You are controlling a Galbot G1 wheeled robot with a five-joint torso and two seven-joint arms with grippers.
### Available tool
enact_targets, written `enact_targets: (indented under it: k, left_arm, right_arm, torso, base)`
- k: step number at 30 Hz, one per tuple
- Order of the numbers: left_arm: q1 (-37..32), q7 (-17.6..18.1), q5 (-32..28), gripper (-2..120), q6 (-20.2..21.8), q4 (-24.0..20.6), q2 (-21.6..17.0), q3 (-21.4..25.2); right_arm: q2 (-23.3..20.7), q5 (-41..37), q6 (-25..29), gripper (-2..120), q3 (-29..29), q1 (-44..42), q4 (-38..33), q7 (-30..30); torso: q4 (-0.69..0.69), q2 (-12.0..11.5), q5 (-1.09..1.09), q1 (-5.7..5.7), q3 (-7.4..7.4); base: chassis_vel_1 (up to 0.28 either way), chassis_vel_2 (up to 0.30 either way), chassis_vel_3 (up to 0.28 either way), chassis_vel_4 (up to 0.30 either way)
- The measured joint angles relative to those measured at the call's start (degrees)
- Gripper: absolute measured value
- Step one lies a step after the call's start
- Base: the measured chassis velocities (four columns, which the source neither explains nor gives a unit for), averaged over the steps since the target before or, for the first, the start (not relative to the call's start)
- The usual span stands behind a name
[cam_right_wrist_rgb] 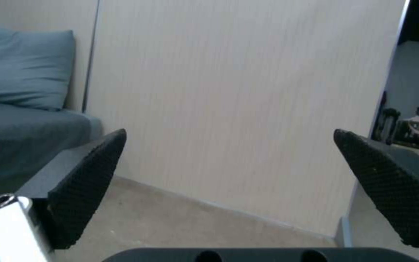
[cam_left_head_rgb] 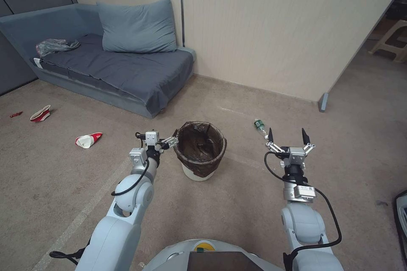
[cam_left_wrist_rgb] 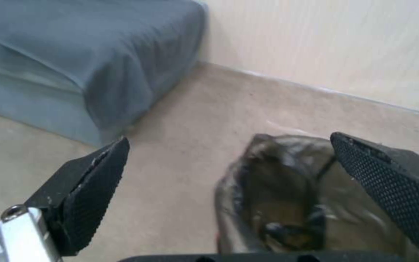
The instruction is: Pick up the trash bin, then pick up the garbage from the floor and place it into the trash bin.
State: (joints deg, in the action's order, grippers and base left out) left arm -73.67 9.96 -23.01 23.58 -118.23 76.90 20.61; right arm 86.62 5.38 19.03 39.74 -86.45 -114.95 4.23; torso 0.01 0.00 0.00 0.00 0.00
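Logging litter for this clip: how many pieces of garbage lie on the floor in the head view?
4. Two crushed red-and-white cups and a small red scrap lie left of the trash bin; a green bottle lies ahead of the right hand. More may lie outside the view.

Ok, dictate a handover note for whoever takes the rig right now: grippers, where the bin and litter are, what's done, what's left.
Left gripper: open, at the near-left rim of the trash bin, not closed on it.
Right gripper: open, empty, held above the floor right of the bin.
Bin: standing on the floor ahead, bag-lined, not yet lifted.
Garbage: green bottle on the floor just beyond the right gripper; two crushed red-and-white cups and a small red scrap to the left, near the sofa.
Done: nothing yet.
Left: grasp the bin, then collect all litter.
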Motion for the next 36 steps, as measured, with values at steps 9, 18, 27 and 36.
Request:
enact_targets:
  k: [9, 18, 27, 36]
  left_arm:
    - [4.4, 1.3, -11.6, 100, 6.5, 0.6, -2.4, -3.1]
    - [4.5, 1.4, -12.0, 100, 6.8, 0.7, -2.5, -3.2]
    - [6.1, 2.8, -15.8, 100, 8.7, 2.4, -2.2, -3.3]
    - [11.7, 7.7, -27.0, 100, 14.7, 10.9, -0.1, -2.7]
  right_arm:
    - [0.4, 1.1, 0.9, 100, 0.0, -0.5, -0.4, -0.9]
    - [0.9, 1.9, 1.4, 100, 0.1, -1.1, -1.1, -1.1]
    - [1.5, 3.7, 2.5, 100, 0.0, -1.7, -1.2, -1.7]
    - [1.6, 4.5, 3.0, 100, -0.4, -1.6, 0.0, -2.1]
  torso:
    - [-0.03, 0.0, 0.0, 0.0, 0.0]
    - [-0.01, 0.0, 0.0, 0.0, 0.0]
    - [0.0, 0.0, 0.0, 0.0, 0.0]
    - [-0.02, 0.0, 0.03, 0.0, -0.01]
  base:
    - [0.0, 0.0, 0.0, 0.0]
    - [0.0, 0.0, 0.0, 0.0]
    - [0.0, 0.0, 0.0, 0.0]
    - [0.0, 0.0, 0.0, 0.0]
